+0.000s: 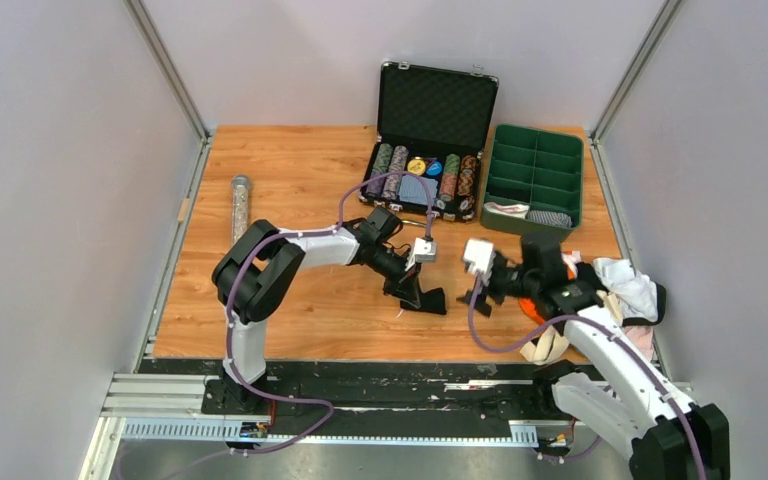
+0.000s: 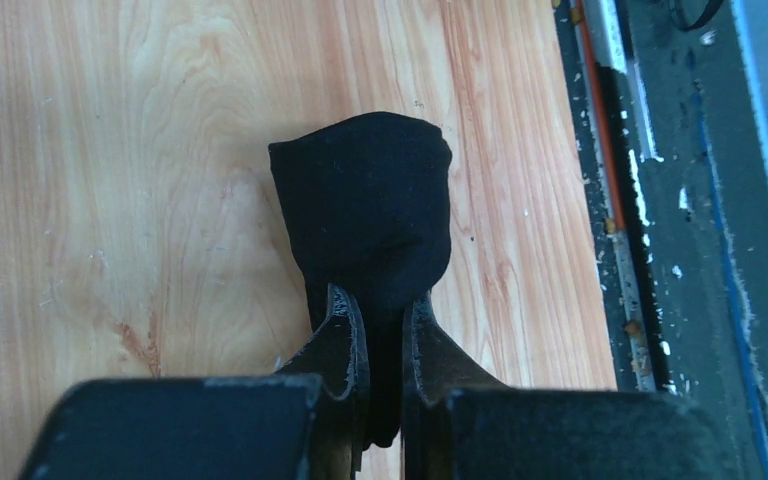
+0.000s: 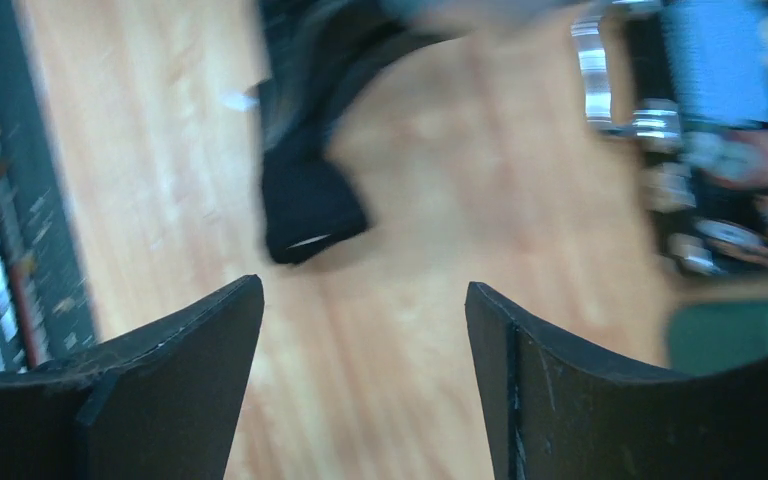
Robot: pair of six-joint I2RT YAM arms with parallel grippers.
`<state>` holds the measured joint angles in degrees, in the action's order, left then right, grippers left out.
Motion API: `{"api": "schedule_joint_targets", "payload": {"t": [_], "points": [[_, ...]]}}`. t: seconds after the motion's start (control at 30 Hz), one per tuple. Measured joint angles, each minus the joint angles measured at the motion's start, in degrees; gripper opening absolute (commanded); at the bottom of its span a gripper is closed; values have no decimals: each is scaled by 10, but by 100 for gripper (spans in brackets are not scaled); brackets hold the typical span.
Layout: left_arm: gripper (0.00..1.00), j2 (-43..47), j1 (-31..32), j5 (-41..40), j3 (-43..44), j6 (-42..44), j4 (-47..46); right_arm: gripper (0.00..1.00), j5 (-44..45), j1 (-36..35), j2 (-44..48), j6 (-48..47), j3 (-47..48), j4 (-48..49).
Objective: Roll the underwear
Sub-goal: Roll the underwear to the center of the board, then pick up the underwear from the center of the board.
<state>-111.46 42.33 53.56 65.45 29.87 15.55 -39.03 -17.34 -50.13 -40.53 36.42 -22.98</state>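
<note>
so the plain black cloth underwear (image 2: 370, 210) is bunched into a stubby wad on the light wooden tabletop (image 2: 110, 200). The left claw (image 2: 380, 305) is clenched on its near end, cloth squeezed tight between the two fingers, and the rest pokes out straight ahead of the tips and lies on the wood. The right claw (image 3: 360, 300) is spread wide with nothing between its jaws. It points toward that same black wad, which sits ahead of it and a bit to its left, not touching (that wrist view is pretty blurry tbh). From above, the two claws face each other near the middle of the table. Behind the right claw, next to that arm, there's a loose heap of white, orange, beige and pink underwear (image 1: 628, 285). Further out past both claws are a green plastic compartment tray (image 1: 540, 165) and, just beside it, an open black case of poker chips (image 1: 435, 105).
</note>
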Motion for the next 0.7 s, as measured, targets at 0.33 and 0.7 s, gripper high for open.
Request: {"api": "schedule_joint_targets", "payload": {"t": [0.33, 0.7], "points": [[0, -26, -21, 52, 10, -42, 4, 62, 97, -232, -98, -139, -89, 96], [0, -41, -31, 82, 14, -86, 1, 54, 125, -247, -170, -231, -102, 190]]}}
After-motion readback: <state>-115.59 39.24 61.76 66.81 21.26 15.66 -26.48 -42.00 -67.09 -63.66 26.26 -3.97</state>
